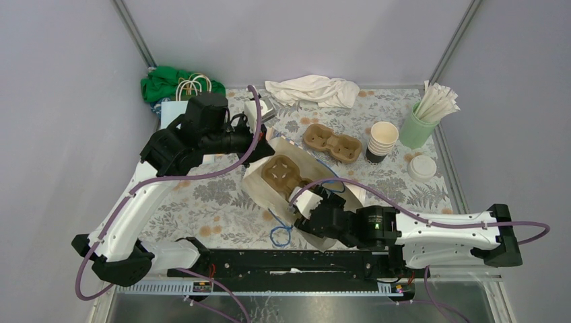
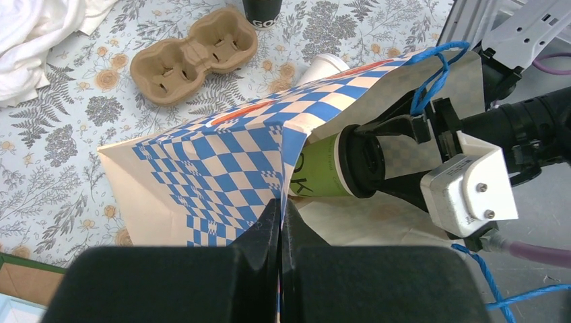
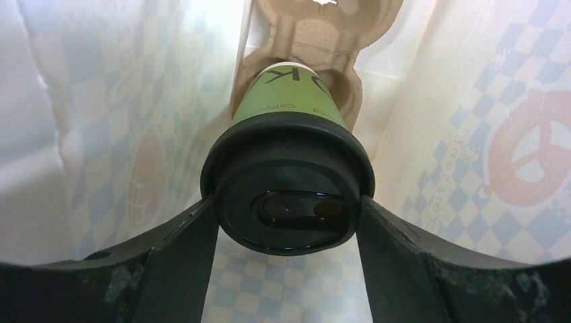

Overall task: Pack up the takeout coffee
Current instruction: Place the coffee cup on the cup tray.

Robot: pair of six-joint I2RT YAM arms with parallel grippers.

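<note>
My left pincer (image 2: 280, 225) is pressed together on the rim of the blue-and-white checked paper bag (image 2: 202, 168), pinching the paper and holding the mouth up off the flower-printed bench (image 1: 202, 195). My right pincer (image 3: 286, 210) is inside that mouth, its fingers (image 3: 182, 256) spread wide and clamped on either side of the black plastic lid (image 3: 289, 175) of a green paper cup (image 3: 289, 94) with dark lettering.

So the coffee I care about is inside the bag, lid toward my right wrist camera. Its base is up against one socket of the brown pulp carrier (image 3: 316, 30) that sits deeper in the bag. I cannot tell whether the base is fully seated.

Out on the bench, an empty two-socket pulp tray (image 1: 331, 142) lies beyond the bag. Just right of it stands a stack of cream paper cups (image 1: 382, 140), with a round white plastic lid (image 1: 422, 167) near it and a mint-green tumbler of wrapped straws (image 1: 417, 128) behind. A crumpled white cloth (image 1: 313, 89) lies at the far edge.
</note>
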